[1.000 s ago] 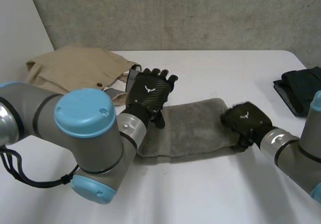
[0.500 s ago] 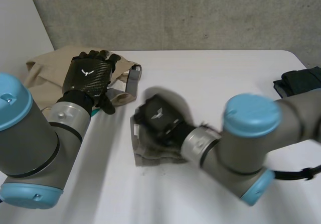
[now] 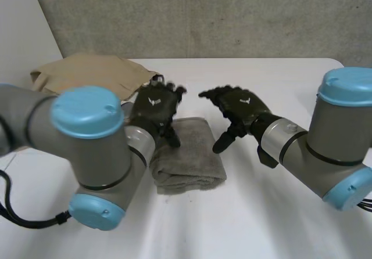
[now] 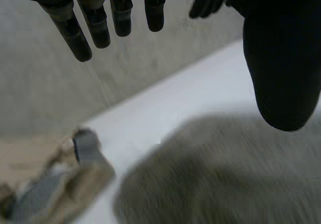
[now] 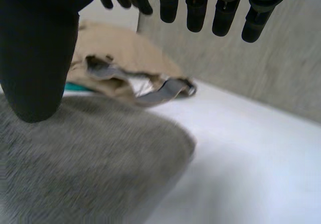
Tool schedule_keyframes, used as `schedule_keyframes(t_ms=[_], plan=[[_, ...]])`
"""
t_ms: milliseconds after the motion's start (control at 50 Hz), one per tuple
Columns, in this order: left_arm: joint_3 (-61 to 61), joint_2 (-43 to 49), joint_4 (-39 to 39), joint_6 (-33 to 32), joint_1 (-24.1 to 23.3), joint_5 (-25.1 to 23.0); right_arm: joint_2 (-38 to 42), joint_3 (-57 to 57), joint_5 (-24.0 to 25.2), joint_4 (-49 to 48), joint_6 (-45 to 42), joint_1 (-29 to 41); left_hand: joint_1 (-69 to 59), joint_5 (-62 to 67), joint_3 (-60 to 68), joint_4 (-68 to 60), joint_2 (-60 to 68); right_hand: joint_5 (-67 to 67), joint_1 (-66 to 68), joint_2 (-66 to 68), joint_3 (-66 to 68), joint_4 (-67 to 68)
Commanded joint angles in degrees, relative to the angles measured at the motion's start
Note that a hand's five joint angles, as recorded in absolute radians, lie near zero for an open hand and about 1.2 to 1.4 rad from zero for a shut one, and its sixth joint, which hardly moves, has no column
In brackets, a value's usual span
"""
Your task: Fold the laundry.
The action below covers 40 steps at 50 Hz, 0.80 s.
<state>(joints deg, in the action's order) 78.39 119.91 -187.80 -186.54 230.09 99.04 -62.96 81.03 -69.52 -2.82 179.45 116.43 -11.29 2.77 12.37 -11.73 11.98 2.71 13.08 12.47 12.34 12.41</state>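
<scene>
Folded grey towel (image 3: 192, 160) flat, long axis running near-to-far.

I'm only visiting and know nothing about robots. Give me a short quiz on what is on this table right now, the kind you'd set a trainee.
1. True or false: the left robot hand is clamped on the grey towel.
2. Pick one: what lies on the table behind the grey towel, on the robot's left side? A) a beige garment B) a red bucket C) a stack of plates
3. Fill the gap: the fingers of the right robot hand are ____ (open or shut).

Key
1. False: its fingers are straight and hold nothing.
2. A
3. Open
</scene>
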Motion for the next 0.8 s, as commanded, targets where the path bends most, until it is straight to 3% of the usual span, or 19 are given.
schedule_keyframes(t_ms=[20, 160, 320, 460, 480, 620, 680, 800], plan=[[1.1, 4.1, 5.2, -0.4, 0.0, 5.5, 11.2, -8.9, 1.5, 7.8, -1.2, 0.8, 0.4, -1.9, -1.5, 0.8, -1.1, -2.7, -3.1, -2.5, -2.3, -2.4], [3.5, 4.3, 6.0, -1.5, 0.5, 6.1, 17.7, -12.1, -1.7, 9.0, -9.3, 0.9, -0.1, -1.4, -1.0, 0.3, -0.6, -2.7, -3.1, -2.5, -2.3, -2.4], [2.4, 3.0, 5.7, -5.1, 1.9, 3.2, 10.7, -10.2, -9.5, 6.8, -19.0, 4.2, -0.1, -1.4, -1.0, 0.3, -0.6, -2.7, -3.1, -2.5, -2.3, -2.4], [-0.3, -3.6, 5.3, -5.8, 5.1, -13.8, 1.7, 2.1, -11.7, -5.4, -20.7, 7.4, -0.3, -1.2, -0.8, 0.2, -0.4, -2.7, -3.1, -2.5, -2.3, -2.4], [-1.1, -4.7, 5.3, -5.6, 6.7, -17.9, 1.1, 3.4, -11.6, -6.6, -20.7, 7.9, -0.3, -1.2, -0.8, 0.2, -0.4, -2.7, -3.1, -2.5, -2.3, -2.4], [-3.4, -6.3, 6.7, -4.7, 8.8, -33.1, -0.6, 15.3, -11.2, -16.9, -23.4, 13.8, -0.8, -0.7, -0.3, -0.3, 0.1, -2.7, -3.1, -2.5, -2.3, -2.4], [-3.7, -6.4, 7.6, -3.3, 8.9, -35.8, 1.0, 17.3, -11.2, -20.5, -25.1, 14.6, -0.8, -0.7, -0.3, -0.3, 0.1, -2.7, -3.1, -2.5, -2.3, -2.4], [-3.7, -7.0, 7.6, -2.5, 8.5, -35.9, 6.3, 16.4, -11.2, -24.2, -26.8, 14.6, -0.6, -0.9, -0.5, -0.2, -0.1, -2.7, -3.1, -2.5, -2.3, -2.4]])
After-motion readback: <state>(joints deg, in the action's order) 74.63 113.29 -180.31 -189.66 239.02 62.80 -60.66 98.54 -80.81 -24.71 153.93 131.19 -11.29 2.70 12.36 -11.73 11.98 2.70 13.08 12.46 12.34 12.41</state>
